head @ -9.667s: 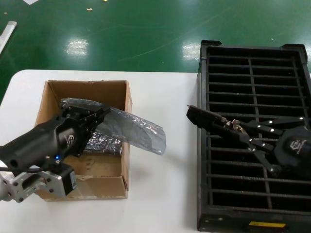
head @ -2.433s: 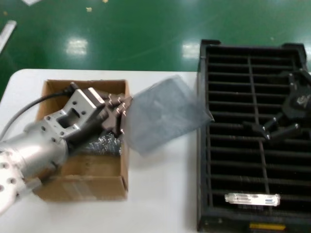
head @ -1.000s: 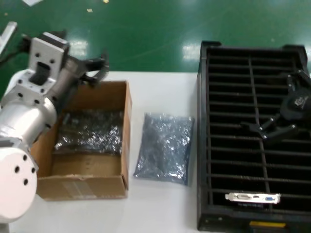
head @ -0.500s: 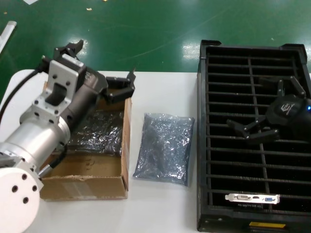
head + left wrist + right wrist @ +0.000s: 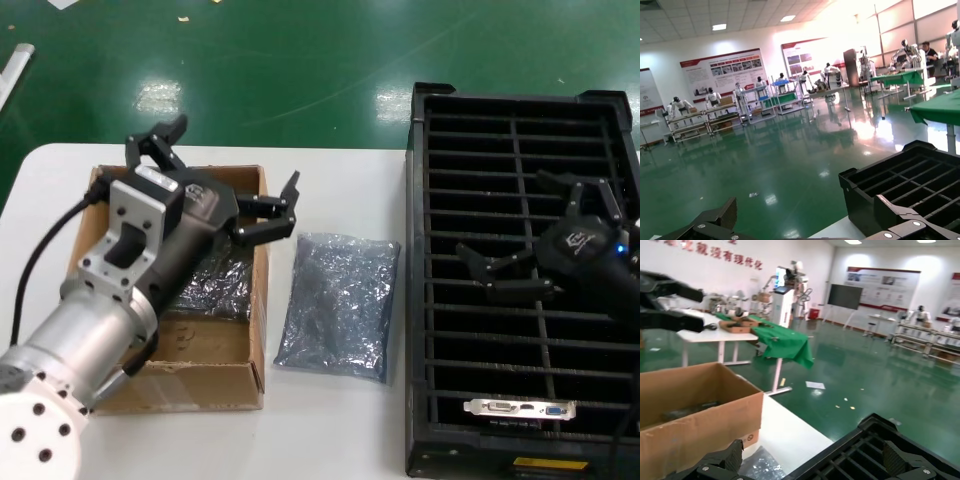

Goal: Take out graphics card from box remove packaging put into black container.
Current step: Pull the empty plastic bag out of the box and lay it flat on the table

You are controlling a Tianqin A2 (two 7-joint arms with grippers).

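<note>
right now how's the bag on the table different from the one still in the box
The bag on the table lies flat in the open between the box and the black container; the bag in the box sits on the box floor, partly hidden by the left pincer hovering open above it. The table bag shows whole; the boxed one only in part. Both are crinkly, shiny grey plastic.
</note>
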